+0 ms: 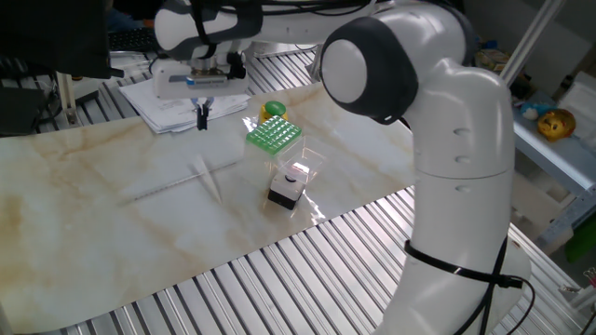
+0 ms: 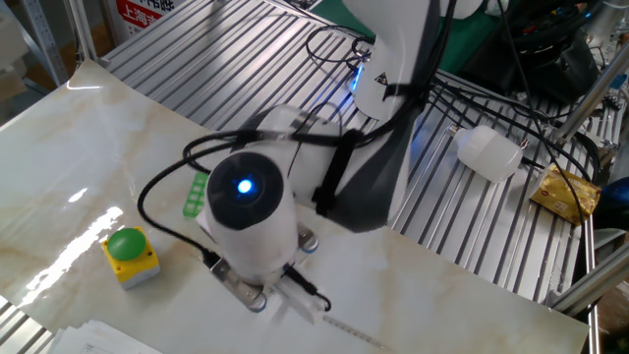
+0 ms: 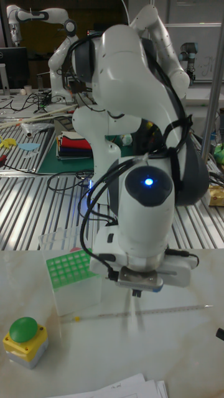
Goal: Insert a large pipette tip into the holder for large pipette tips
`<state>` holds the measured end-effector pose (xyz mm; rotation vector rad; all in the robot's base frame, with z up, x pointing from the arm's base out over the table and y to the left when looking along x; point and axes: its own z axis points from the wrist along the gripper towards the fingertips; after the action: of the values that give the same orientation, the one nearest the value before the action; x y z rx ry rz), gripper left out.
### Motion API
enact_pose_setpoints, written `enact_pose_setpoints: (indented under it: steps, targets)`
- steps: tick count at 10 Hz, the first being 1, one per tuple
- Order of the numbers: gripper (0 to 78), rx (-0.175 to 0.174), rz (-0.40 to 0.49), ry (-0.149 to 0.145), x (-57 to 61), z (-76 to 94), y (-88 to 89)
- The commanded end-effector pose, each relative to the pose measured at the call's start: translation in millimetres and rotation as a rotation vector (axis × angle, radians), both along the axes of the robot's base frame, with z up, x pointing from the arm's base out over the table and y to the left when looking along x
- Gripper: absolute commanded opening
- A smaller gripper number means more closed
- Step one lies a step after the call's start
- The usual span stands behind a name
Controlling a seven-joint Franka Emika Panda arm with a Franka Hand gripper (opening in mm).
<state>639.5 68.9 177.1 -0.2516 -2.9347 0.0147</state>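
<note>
The large pipette tip point(image 1: 208, 178) lies flat on the marble tabletop, a whitish cone left of the holder; in the tall fixed view it is a faint blur point(image 3: 133, 319) below the wrist. The holder for large pipette tips point(image 1: 274, 136) has a green gridded top on a clear base, also seen as the green rack point(image 3: 71, 268) and partly behind the arm point(image 2: 199, 196). My gripper point(image 1: 202, 114) hangs above the tip and left of the holder. Its dark fingers are close together with nothing between them. In the other fixed view the wrist hides the fingers.
A small black-and-white box in a clear case point(image 1: 290, 183) stands in front of the holder. A green button on a yellow box point(image 1: 273, 111) sits behind the holder. Papers point(image 1: 168, 98) lie at the far edge. A long thin rod point(image 1: 160, 188) lies beside the tip.
</note>
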Motion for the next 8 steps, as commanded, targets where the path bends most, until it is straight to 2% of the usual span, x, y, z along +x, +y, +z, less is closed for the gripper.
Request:
enact_pose_setpoints:
  steps: [1,2,3,5,6,8]
  targets:
    - [0.0,0.008,0.004,0.003,2.9,-20.8,-3.6]
    - [0.0,0.009,0.004,0.002,1.2,-30.2,-2.6]
    - [0.0,0.009,0.004,0.002,0.9,-31.7,-2.4]
    - [0.0,0.011,0.013,0.002,-2.5,-50.2,-0.7]
    - [0.0,0.011,0.013,0.002,-2.5,-50.2,-0.7]
    - [0.0,0.012,0.014,0.012,-5.2,-63.0,-0.3]
